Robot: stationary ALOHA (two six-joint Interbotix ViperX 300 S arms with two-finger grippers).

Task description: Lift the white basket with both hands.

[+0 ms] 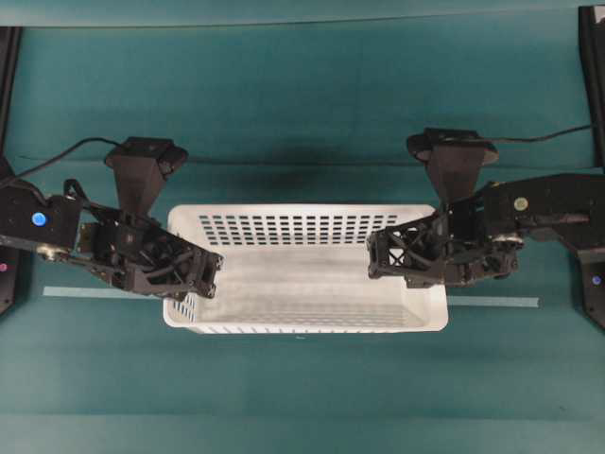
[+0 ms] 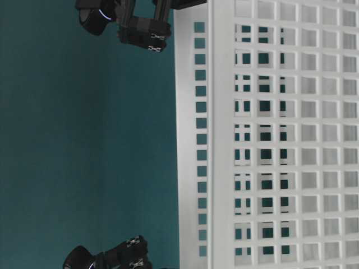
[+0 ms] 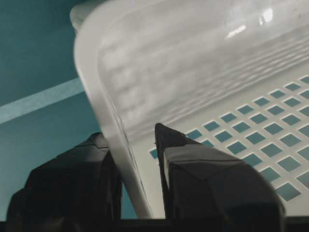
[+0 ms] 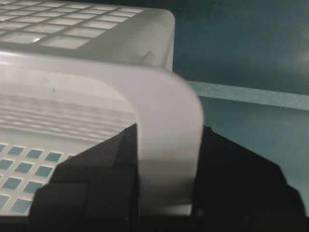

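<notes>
The basket (image 1: 307,270) sits mid-table on the teal cloth (image 1: 302,104), across a pale tape line (image 1: 492,302). The left gripper (image 1: 200,275) reaches down from the left, the right gripper (image 1: 386,255) from the right, each clamped narrowly over an end rim. No legible writing; whether the basket is off the table is unclear.

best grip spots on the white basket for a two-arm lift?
The rolled rim of the two short end walls of the white basket, one arm per end, each from its own side. The rim is thin enough to sit between fingers, one finger inside the wall and one outside. The left gripper and right gripper already straddle it that way, which should keep the load balanced.
</notes>
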